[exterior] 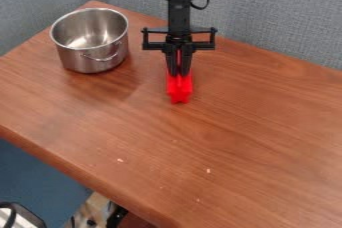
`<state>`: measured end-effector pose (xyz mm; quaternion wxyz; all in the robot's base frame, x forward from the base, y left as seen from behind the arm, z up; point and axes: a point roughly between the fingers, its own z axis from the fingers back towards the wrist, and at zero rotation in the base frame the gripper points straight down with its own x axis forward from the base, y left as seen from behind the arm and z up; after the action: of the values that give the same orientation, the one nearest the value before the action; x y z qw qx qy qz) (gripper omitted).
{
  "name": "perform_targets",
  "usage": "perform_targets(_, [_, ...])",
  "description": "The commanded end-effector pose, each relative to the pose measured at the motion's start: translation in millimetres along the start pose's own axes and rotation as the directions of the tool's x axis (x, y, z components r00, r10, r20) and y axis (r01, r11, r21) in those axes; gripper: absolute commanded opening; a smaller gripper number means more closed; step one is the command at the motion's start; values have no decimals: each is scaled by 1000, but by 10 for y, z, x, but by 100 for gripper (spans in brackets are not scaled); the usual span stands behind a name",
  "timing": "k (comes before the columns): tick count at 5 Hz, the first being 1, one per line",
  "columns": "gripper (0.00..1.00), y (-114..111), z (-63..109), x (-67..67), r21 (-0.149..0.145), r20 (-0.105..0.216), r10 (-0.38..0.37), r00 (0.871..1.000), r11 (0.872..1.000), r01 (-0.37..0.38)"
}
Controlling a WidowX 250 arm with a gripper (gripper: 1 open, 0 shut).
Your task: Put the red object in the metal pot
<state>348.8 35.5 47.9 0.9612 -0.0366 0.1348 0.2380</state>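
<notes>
A: The pincer pointed steeply down, its jaws pinching the upper end of the red block, lower end at the table.

B: And the steel pot?

A: It stood well apart, at the table's far left.

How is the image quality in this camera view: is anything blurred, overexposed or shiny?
In the camera view, the whole picture is soft and low in detail; the red object is so saturated that its edges glow and blur; the metal pot shows bright glare on its rim and wall; the tool is dark, with little detail; the wooden table has a mild sheen.
</notes>
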Motion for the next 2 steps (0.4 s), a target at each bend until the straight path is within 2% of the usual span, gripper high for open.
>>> perform_targets(1, [0, -57, 187, 28, -37, 47, 64, 997, 997, -63])
perform_targets(2, [0, -90, 215, 25, -62, 42, 145, 989, 988, -142])
